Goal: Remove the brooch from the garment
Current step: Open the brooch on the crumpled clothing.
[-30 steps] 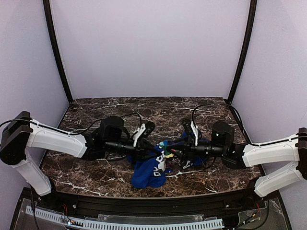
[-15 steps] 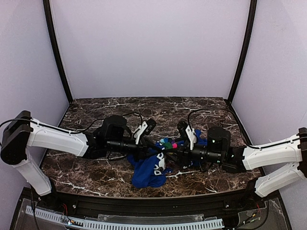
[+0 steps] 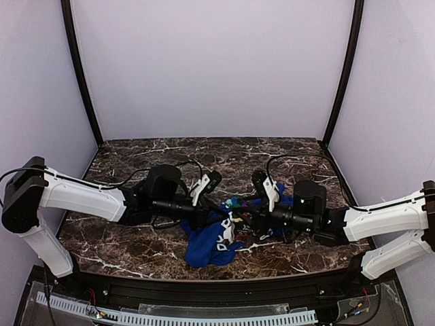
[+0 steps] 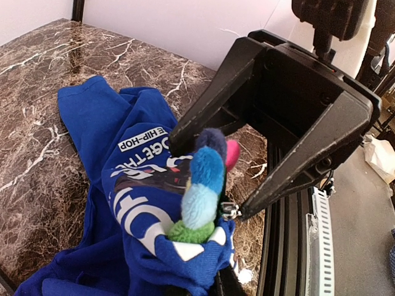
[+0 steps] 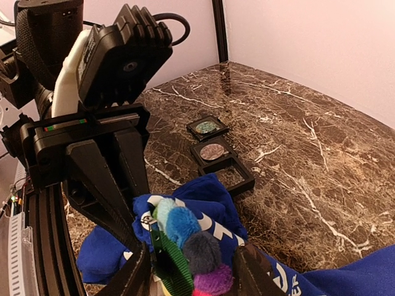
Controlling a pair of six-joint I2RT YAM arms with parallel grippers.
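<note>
The garment (image 3: 209,246) is a blue shirt with white print, bunched at the table's front centre. The brooch (image 3: 236,203) is a small row of fuzzy coloured balls with a green ribbon and a metal clasp. It is pinned on a raised fold of the garment (image 4: 133,191). My left gripper (image 3: 219,215) is shut on that fold from below, and the cloth hides its fingertips. My right gripper (image 3: 242,212) is open, one finger on each side of the brooch (image 5: 188,237). In the left wrist view its fingers (image 4: 290,166) flank the brooch (image 4: 203,182), the lower tip by the clasp.
Three small dark square trays (image 5: 213,151) lie in a row on the marble table (image 3: 136,244) just behind the garment. Black frame posts (image 3: 78,75) and white walls enclose the back and sides. A black rail (image 3: 204,288) runs along the near edge.
My right gripper has moved left and now has the brooch between its fingers. My left gripper has raised the fold with the brooch slightly. Little has moved in the last half second.
</note>
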